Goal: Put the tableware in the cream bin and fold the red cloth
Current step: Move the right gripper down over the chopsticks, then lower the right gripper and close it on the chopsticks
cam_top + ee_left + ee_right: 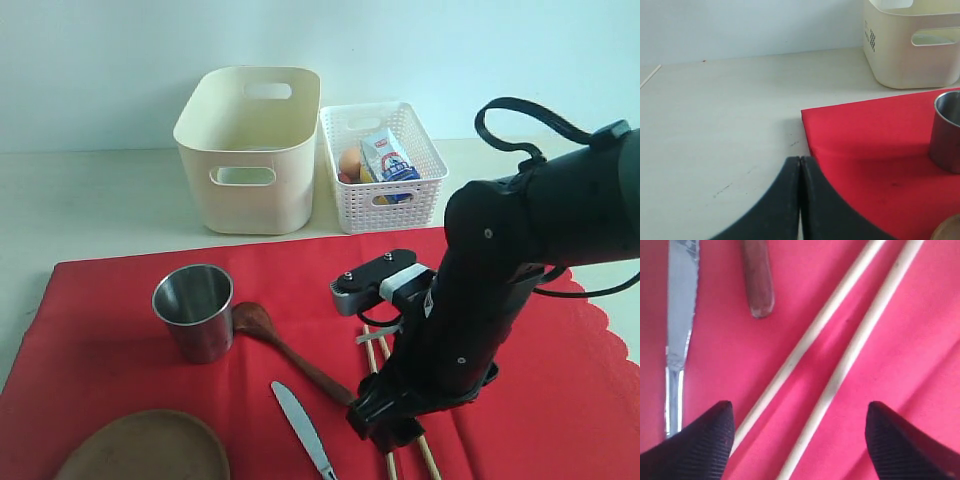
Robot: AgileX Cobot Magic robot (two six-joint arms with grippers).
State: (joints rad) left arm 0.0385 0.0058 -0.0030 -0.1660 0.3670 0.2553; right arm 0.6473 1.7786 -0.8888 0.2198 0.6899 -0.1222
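Two dark fingertips (715, 440) of the right jaws stood spread wide over the red cloth (920, 340), and both pale wooden chopsticks (814, 332) lay side by side on the cloth in the gap between them, gripped by neither. Whether the tips touched the fabric could not be told. Close by on the cloth lay the metal knife (680, 305), and between it and the chopsticks, the handle end of the dark wooden spoon (758, 280).

From the exterior camera, the black right arm (500, 270) was bent down over the near middle of the cloth, hiding the middle of the chopsticks. The steel cup (195, 312) stood upright on the left part of the cloth, with the spoon's bowl just beside it and the handle slanting toward the arm. The brown wooden plate (145, 447) sat at the near left, partly cut off by the frame edge, and the knife lay between it and the chopsticks. The cloth's right edge was scalloped.

Behind the cloth, on the pale bench (90, 200), the cream bin (290, 195) stood upright, apart from the tableware. Just beside it on the right stood a white lattice basket (420, 205) holding an egg (350, 162) and a small carton (388, 160).

The left jaws were pressed together, holding nothing, above the bench just beside a corner of the red cloth.
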